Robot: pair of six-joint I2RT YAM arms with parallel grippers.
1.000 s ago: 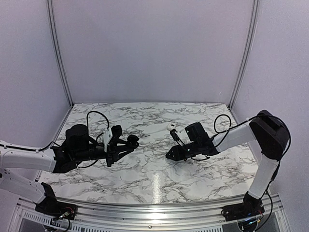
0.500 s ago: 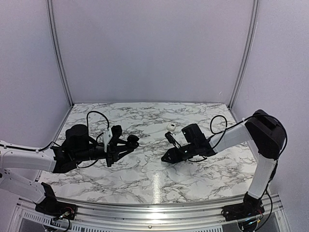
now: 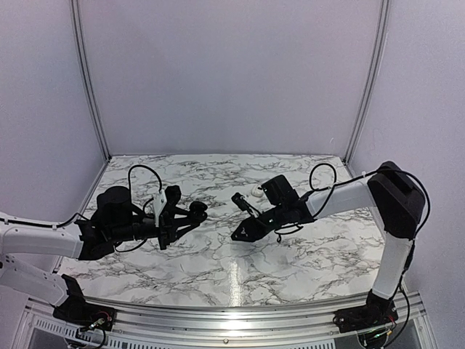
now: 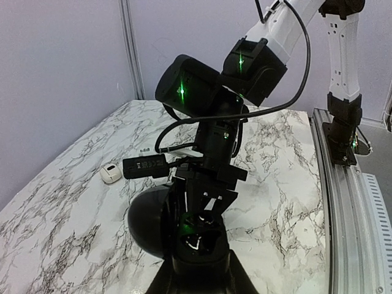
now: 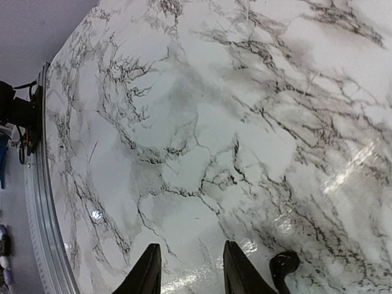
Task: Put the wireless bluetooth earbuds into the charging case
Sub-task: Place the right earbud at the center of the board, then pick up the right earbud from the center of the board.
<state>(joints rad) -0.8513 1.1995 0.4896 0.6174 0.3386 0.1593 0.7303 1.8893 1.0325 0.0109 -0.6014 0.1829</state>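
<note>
My left gripper (image 3: pixel 195 212) is shut on the black charging case (image 4: pixel 197 240), held above the marble with its domed lid (image 4: pixel 147 220) swung open to the left. The case's two wells (image 4: pixel 202 229) are dark and glossy, and I cannot tell what lies in them. The right gripper (image 3: pixel 236 235) hangs just right of the case, fingers apart with only bare marble between them (image 5: pixel 191 246). One small black hook-shaped earbud (image 5: pixel 283 266) shows just outside the right finger (image 5: pixel 236 269). I cannot tell whether it touches that finger. No other earbud is visible.
A small white rounded object (image 3: pixel 256 190) lies on the marble table (image 3: pixel 218 269) behind the right arm; it also appears in the left wrist view (image 4: pixel 111 173). Grey walls close in the back and sides. A metal rail (image 3: pixel 232 320) runs along the near edge.
The right arm has swung left, bringing its gripper closer to the held case. The left arm has barely shifted, case still gripped.
</note>
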